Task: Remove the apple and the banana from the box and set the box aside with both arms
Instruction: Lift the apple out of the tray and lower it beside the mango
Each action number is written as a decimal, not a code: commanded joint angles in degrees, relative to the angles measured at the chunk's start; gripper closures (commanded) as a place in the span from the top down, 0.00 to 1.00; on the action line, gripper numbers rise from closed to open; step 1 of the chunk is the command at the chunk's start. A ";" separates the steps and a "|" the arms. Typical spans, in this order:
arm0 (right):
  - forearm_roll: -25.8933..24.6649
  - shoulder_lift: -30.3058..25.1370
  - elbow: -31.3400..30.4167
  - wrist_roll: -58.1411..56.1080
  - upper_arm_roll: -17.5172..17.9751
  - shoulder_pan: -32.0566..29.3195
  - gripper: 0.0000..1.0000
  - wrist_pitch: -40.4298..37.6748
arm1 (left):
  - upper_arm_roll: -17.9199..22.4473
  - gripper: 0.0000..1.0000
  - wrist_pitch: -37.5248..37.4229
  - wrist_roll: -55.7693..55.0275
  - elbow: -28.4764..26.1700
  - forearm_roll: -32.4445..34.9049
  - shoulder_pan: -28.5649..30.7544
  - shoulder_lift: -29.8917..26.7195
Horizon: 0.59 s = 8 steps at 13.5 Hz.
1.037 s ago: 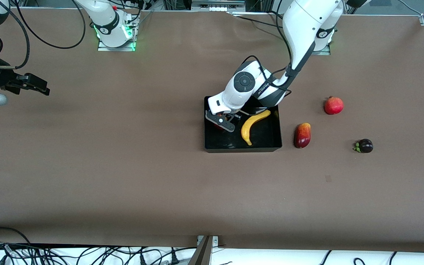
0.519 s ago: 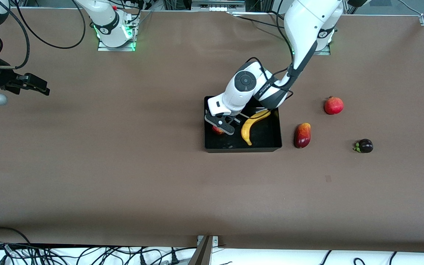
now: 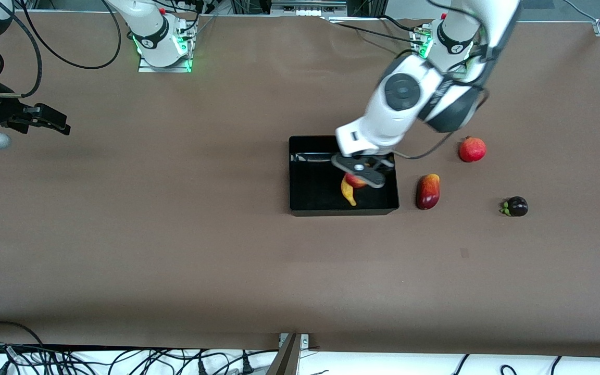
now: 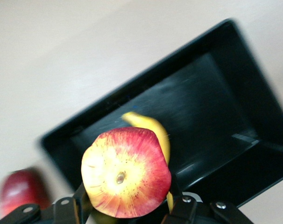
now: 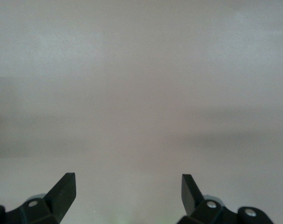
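**Apple lifted, still over the box**

The left gripper (image 3: 358, 174) has its jaws clamped on the apple (image 4: 125, 172), one on each side of it, and carries it in the air over the box (image 3: 310, 200), above the end toward the left arm's side of the worktop (image 3: 175, 250). The banana (image 3: 349, 196) lies in the box directly under the held fruit, only its tip showing in the front view.

To do this step well, I would judge that the apple should clear the box wall with room to spare before any descent, and go down on bare worktop. The red-and-yellow fruit (image 3: 428, 191) lies just beside the box on that side, with the pomegranate (image 3: 472, 149) and a dark purple fruit (image 3: 515, 206) past it, so the drop spot needs to be apart from all three, and out of the path the box will later take.

The right gripper (image 5: 127, 191) waits, jaws wide apart and empty, over bare worktop toward the right arm's end.
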 commanded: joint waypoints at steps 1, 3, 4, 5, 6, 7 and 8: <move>0.31 0.22 1.04 -0.80 0.14 -0.51 1.00 -0.93 | -0.01 0.00 0.66 11.47 -8.26 0.58 8.29 -5.92; 0.31 0.22 1.04 -0.80 0.14 -0.43 1.00 -0.93 | 2.61 0.00 1.01 20.08 -10.03 0.32 12.26 -5.49; 0.31 0.22 1.04 -0.80 0.14 -0.43 1.00 -0.93 | 4.55 0.00 1.62 23.08 -10.65 0.31 13.15 -4.36; 0.31 0.22 1.04 -0.80 0.14 -0.51 1.00 -0.93 | 5.44 0.00 2.76 25.28 -10.91 0.31 14.29 -3.30; 0.31 0.22 1.04 -0.80 0.14 -0.51 1.00 -1.02 | 6.66 0.00 4.69 28.00 -11.61 0.31 15.08 -1.81; 0.31 0.22 1.04 -0.80 0.14 -0.43 1.00 -0.93 | 8.94 0.00 7.49 30.90 -12.31 0.31 15.52 -0.32; 0.31 0.22 1.04 -0.80 0.05 -0.43 1.00 -0.93 | 10.79 0.00 9.43 34.24 -12.41 0.31 15.62 1.52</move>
